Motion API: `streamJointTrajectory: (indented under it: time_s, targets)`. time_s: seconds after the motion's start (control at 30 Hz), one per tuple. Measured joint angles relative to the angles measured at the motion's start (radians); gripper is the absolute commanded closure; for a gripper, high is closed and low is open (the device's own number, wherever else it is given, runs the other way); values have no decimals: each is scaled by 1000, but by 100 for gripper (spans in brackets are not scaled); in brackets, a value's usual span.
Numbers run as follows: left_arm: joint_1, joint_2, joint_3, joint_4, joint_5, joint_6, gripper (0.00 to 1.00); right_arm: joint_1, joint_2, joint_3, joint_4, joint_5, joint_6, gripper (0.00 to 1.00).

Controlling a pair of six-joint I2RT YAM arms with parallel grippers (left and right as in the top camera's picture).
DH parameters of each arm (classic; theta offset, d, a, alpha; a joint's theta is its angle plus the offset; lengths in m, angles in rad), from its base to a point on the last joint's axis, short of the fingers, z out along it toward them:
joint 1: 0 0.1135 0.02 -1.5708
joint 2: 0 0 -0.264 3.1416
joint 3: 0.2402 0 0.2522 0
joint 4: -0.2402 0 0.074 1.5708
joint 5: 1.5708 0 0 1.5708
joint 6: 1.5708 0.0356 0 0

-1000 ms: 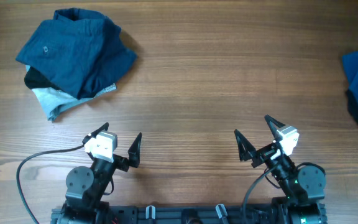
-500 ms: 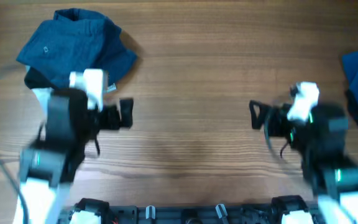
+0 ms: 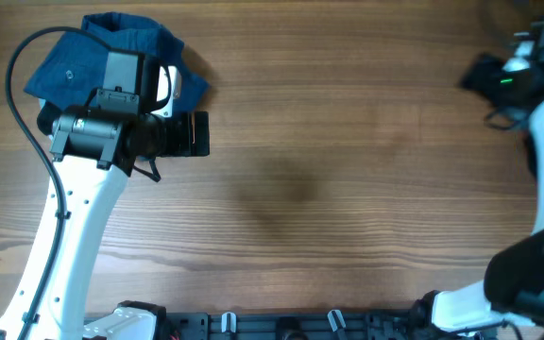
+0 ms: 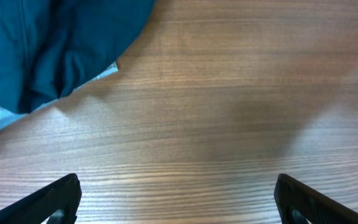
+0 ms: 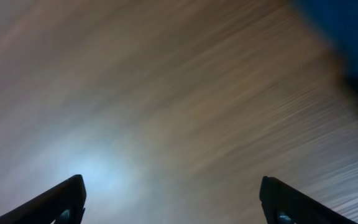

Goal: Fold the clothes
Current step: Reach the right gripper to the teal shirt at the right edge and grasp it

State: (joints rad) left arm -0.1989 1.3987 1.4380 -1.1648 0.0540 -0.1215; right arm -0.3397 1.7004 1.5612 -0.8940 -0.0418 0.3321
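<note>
Crumpled blue garment point(image 4: 55, 43) on grained wood table point(image 4: 229, 112); left claw point(image 4: 176, 190), right claw point(image 5: 171, 190) both spread, empty.

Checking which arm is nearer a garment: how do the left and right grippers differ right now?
The left gripper hangs at the left of the table, beside the dark blue clothes pile; the right gripper is at the far right edge. The left one's wrist view is sharp, the right one's blurred, with only a blue patch in one corner. Both are open and empty.
</note>
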Motion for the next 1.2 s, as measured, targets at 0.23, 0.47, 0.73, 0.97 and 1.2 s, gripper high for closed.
streamJointTrajectory:
  time_s: [0.23, 0.47, 0.73, 0.97, 1.2]
  targets:
    - [0, 0, 1, -6, 23, 0, 0, -268, 232, 20, 170, 20, 46, 18]
    - [0, 0, 1, -6, 23, 0, 0, -297, 433, 19, 315, 21, 45, 21]
    - [0, 0, 1, -6, 26, 0, 0, -297, 443, 18, 361, 92, 37, 39]
    - [0, 0, 1, -6, 26, 0, 0, -297, 494, 10, 357, 156, 34, 58]
    - [0, 0, 1, -6, 26, 0, 1, -303, 485, 10, 337, 194, 34, 96]
